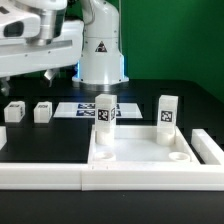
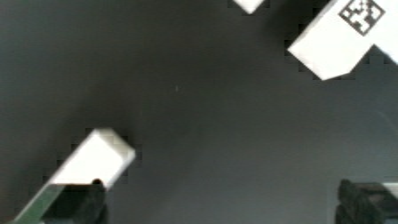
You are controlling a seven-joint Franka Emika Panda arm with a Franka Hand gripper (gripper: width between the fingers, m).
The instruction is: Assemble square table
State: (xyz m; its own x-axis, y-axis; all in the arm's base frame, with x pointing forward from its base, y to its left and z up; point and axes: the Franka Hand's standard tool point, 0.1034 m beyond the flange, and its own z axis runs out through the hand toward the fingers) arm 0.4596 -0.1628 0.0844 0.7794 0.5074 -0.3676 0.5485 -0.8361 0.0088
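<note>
Step now: two small white blocky plastic legs already stand up in the white square plastic table slab [image 1: 140,150], one at the far corner [image 1: 105,115] and one at the corner on the exterior view's right [image 1: 166,118]. I think it is time to fetch a third leg.
Loose legs: two more small white blocks [image 1: 15,112] [image 1: 42,111] rest on the black desk [image 1: 50,150], well apart from the slab, on the exterior view's left.
Claw: the robot's claw [image 2: 222,200] hangs open and holds nothing (only its two dark tips [image 2: 71,205] show in the wrist view).
Next move: I think the claw must go down over one loose leg and pinch its flat sides.
Shapes: the slab is flat with round corner holes; legs are boxy with black-and-white tags.
Feel: hard, smooth plastic, I guess; the desk looks dull and dark.
Other things: a long white border rail [image 1: 60,178] lies in front, touching the slab.
</note>
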